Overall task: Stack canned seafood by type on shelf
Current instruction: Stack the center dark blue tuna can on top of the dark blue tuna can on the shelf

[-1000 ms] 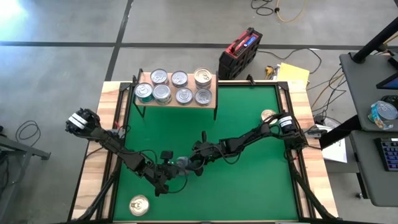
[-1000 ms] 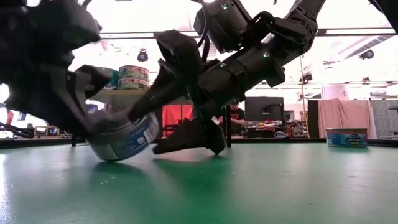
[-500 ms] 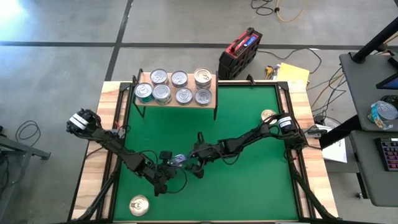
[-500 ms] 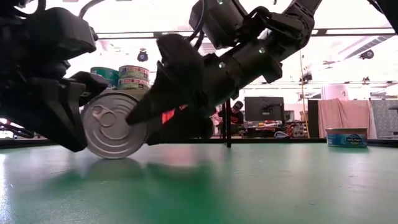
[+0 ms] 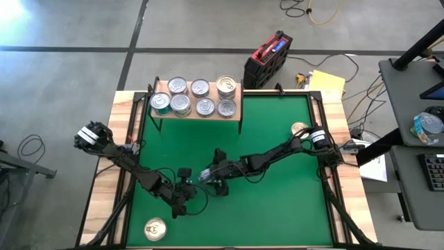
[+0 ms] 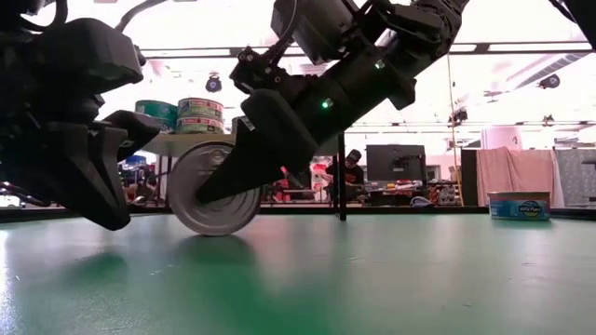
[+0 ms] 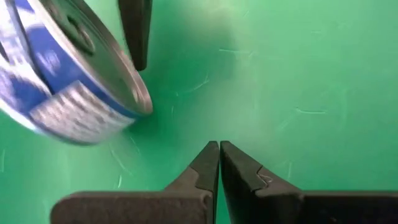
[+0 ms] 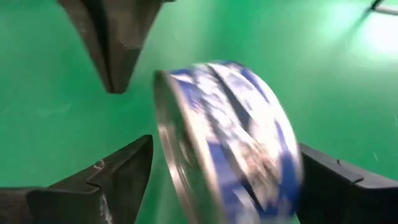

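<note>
A blue-labelled silver tin (image 6: pixel 212 197) stands on edge at the middle of the green mat (image 5: pixel 277 208), and my right gripper (image 5: pixel 209 176) is closing on it. My left gripper (image 7: pixel 219 148) is shut with nothing in it; it hangs just left of and nearer than the tin (image 7: pixel 74 81), pointing slantwise down. The shelf (image 5: pixel 236 114), a small wooden board on black legs, stands at the mat's far left and carries several tins (image 5: pixel 199 97), some stacked. My right gripper is closing on the tin by its two flat ends, one finger (image 6: pixel 251 154) to each, with the silver end (image 8: pixel 173 168) beside one finger. The fingers come slanting down from the table's right. The tin stands upright on its rim, at or just above the mat.
A gold-topped tin (image 5: pixel 155 228) lies on the mat near the front left corner. Another tin (image 5: pixel 300 128) sits at the mat's right edge beside my right arm. Cables, a red case (image 5: pixel 267 59) and desks lie beyond the table.
My right gripper has rolled about its own axis with the tin, bringing it from tilted to standing on edge. It has drawn the tin a little toward the far right, away from my left gripper.
</note>
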Controlling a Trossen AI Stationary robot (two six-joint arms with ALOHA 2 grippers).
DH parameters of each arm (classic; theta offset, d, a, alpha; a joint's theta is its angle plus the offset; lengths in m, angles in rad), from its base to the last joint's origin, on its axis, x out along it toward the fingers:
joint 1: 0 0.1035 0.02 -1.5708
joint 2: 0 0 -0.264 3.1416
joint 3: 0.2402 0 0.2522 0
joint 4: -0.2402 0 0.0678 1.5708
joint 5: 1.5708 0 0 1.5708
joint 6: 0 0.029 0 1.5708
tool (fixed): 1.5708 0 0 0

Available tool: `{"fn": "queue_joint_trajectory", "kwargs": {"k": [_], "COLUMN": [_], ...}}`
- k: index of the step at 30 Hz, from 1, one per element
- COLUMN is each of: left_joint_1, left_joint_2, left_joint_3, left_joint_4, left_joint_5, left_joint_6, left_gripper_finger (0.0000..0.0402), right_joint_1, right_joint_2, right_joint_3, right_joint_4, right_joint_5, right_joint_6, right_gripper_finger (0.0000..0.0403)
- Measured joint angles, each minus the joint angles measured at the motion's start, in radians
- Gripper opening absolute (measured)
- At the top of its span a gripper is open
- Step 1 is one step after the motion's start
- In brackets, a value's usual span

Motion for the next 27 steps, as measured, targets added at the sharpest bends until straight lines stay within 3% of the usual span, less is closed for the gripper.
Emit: {"fn": "queue_joint_trajectory", "kwargs": {"k": [6,14,22,27], "left_joint_1": [0.000,0.000,0.000,0.000], "left_joint_2": [0.000,0.000,-0.005,-0.014], "left_joint_3": [-0.005,-0.005,0.006,0.022], "left_joint_4": [0.003,0.004,0.004,0.003], "left_joint_5": [-0.007,-0.034,-0.079,-0.161], "left_joint_6": [-0.001,0.001,0.046,0.111], "left_gripper_finger": [0.0000,0.0000,0.0000,0.0000], "right_joint_1": [0.015,0.024,0.026,0.029], "right_joint_2": [-0.001,-0.013,-0.110,-0.241], "right_joint_3": [0.000,-0.001,-0.013,-0.105], "right_joint_4": [-0.001,-0.007,-0.132,-0.145], "right_joint_5": [-0.002,-0.004,0.001,0.013], "right_joint_6": [-0.052,-0.031,0.066,0.131], "right_gripper_finger": [0.0264,0.0122,0.0122,0.0122]}}
